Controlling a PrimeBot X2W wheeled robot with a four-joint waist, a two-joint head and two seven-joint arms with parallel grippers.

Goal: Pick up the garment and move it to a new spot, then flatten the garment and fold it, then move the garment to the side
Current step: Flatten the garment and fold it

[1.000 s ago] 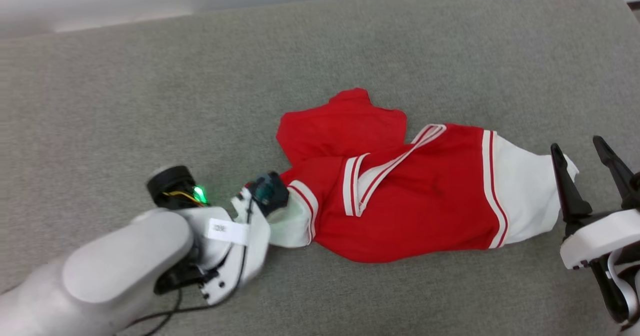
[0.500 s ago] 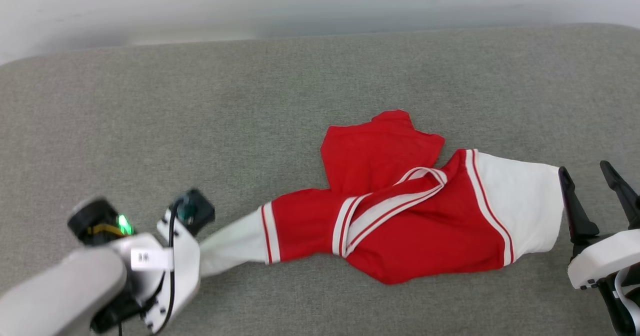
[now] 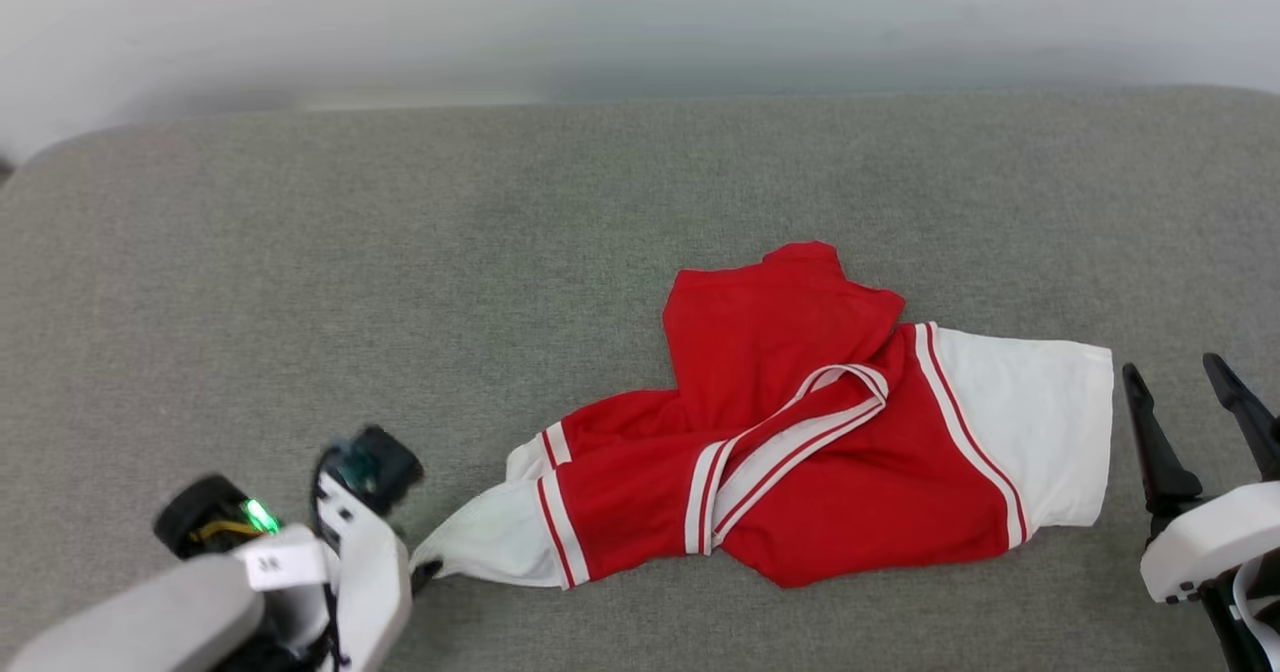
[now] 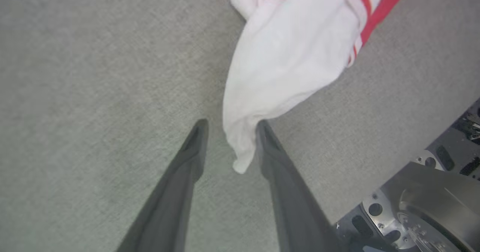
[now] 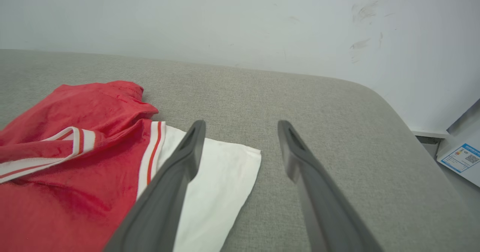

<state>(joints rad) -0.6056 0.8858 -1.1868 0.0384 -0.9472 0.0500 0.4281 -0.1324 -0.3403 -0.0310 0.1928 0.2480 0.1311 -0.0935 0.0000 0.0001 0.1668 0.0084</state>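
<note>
Fingers (image 4: 195, 143) of your left gripper (image 4: 230, 126) stand parted low over the grey cushion (image 3: 400, 252), with the tip of the white sleeve (image 4: 285, 64) on that side lying loose in the gap, touching one finger and not pinched. By the look of it you are in the flattening step, and this sleeve points out toward your left as it should. Lift the gripper straight up and clear before you swing it away, so that no finger drags the cuff back into a heap. The shirt (image 3: 800, 472) lies a little right of the cushion's middle, bunched: its red body is doubled over itself, the striped collar band (image 3: 800, 427) runs slantwise across it, and a red flap (image 3: 790, 297) pokes up toward the wall (image 5: 187, 15). That flap probably needs spreading next; take it by an edge, not by the thick fold, and pull low and slow, since thin cloth like this will likely wrinkle if jerked. Further right, the other white sleeve (image 3: 1030, 432) lies fairly flat. Your right gripper (image 3: 1172, 370) hovers just beside its cuff, jaws wide and empty; bring it down on the cuff edge to pin that side while the left one works
</note>
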